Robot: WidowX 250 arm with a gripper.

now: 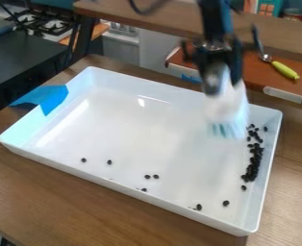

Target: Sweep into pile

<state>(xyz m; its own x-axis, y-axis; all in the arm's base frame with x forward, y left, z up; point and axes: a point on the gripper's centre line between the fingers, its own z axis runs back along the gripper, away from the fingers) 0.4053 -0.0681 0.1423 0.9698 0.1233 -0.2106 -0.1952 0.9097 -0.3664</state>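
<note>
One wooden table (57,197) under a white tray (26,129), stove (45,23) behind.

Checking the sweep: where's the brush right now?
In the camera view, the brush is over the right half of the tray, up and left of the black pile.

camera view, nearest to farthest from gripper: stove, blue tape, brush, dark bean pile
1. Brush, under the gripper
2. Dark bean pile, along the tray's right side
3. Blue tape, tray's left side
4. Stove, upper left background
</note>
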